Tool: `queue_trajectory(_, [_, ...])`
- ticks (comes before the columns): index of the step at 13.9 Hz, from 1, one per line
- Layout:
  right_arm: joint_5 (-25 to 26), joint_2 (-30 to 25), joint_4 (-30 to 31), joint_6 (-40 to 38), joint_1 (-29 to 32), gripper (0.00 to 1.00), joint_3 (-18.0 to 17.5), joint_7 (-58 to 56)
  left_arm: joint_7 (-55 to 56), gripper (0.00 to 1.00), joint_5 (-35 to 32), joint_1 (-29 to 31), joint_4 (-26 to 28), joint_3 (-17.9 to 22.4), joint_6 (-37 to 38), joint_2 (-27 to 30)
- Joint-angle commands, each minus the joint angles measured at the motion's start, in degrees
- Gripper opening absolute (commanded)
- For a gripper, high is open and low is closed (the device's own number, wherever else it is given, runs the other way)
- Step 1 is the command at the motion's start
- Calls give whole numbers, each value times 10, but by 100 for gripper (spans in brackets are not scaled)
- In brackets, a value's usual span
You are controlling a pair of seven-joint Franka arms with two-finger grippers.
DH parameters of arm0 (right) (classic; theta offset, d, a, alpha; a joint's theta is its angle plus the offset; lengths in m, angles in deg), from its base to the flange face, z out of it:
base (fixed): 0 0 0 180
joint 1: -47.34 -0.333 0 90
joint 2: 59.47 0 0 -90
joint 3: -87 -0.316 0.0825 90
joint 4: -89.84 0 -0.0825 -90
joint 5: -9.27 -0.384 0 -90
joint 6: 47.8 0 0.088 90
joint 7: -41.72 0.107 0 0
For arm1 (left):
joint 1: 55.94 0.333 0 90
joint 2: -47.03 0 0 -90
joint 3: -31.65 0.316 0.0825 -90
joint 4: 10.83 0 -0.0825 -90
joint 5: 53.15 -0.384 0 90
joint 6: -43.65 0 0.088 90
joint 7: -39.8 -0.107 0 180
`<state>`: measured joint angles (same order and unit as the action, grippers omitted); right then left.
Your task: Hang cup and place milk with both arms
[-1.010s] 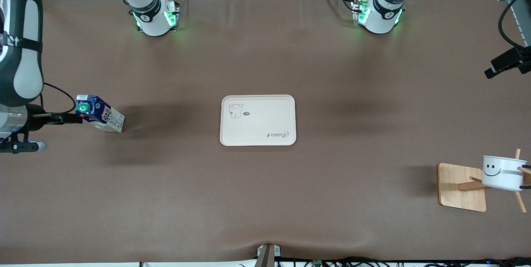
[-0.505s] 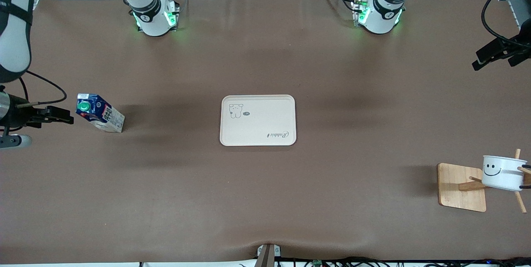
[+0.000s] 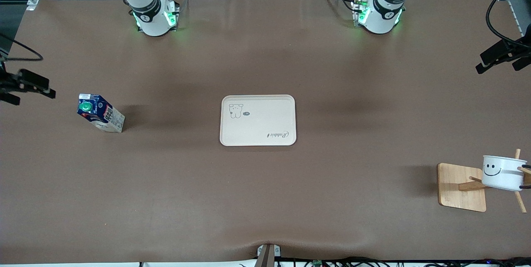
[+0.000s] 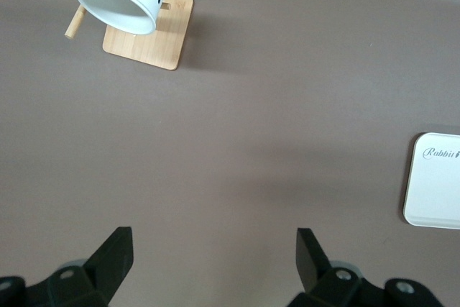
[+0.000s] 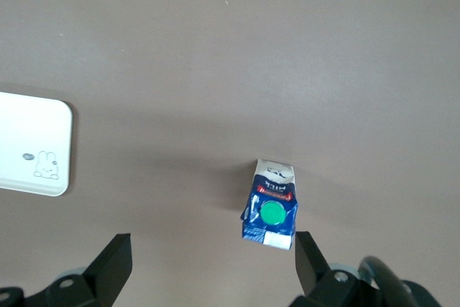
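Milk (image 3: 101, 113) is stood upright just beside the wide-open right gripper (image 3: 29, 86), toward the tray (image 3: 258, 120); the cup (image 3: 503, 172) is already hung on the rack (image 3: 461, 187), with the left gripper (image 3: 498, 57) also spread wide, up near that end of the table.

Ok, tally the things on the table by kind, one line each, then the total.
Small white mug with black smiley face: 1
Dark blue gable-top milk carton with green cap: 1
Cream rectangular tray: 1
Wooden peg stand with square base: 1
Total: 4

The brown table (image 3: 265, 200) bears the milk (image 3: 101, 114), a tray (image 3: 258, 120) and a wooden rack (image 3: 461, 187)
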<state>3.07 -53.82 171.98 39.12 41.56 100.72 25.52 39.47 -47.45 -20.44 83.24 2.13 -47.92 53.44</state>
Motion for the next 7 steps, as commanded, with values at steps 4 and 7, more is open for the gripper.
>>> queue_trajectory(4, [-2,-59,9,-59,50,100,-25,5,22,100,-12,-52,-21,17,9,-16])
queue_trajectory(7, [0,-73,14,-78,52,100,-22,5,53,100,-43,-206,-20,154,41,-12])
